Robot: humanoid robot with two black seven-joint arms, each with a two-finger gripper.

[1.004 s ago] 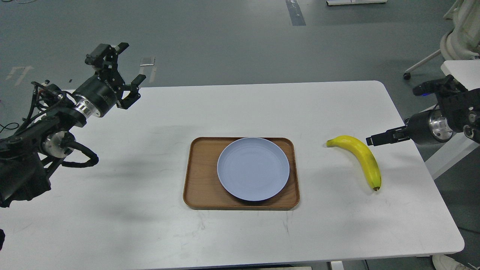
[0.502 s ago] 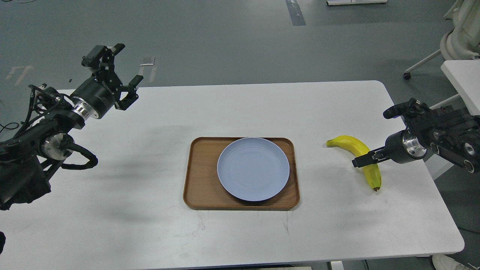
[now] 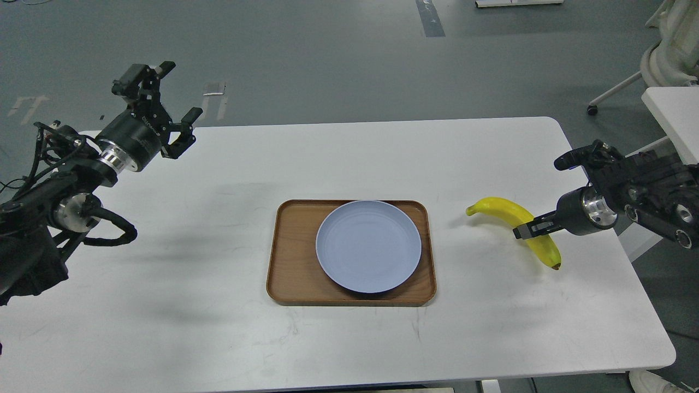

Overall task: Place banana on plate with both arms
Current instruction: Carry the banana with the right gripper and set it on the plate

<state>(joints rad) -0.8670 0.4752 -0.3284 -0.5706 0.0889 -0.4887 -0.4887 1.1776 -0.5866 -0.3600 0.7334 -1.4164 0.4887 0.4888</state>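
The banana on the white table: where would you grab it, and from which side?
Best around its thick middle, coming from the right, across its curve. The banana lies right of the plate, both ends tapering, so the middle gives two fingers the fullest hold. The right gripper is already at that spot; the left gripper is open, far away.

White rectangular table with rounded corners fills most of my view; faint scuffs on near part. Brown wooden tray, rectangular with rounded corners, sits flat at table centre. Beyond table, grey floor. Grey tape strip on floor at far centre. Small pale marks on floor at far left. At far right, white chair base with caster leg, and corner of second white table near right edge.
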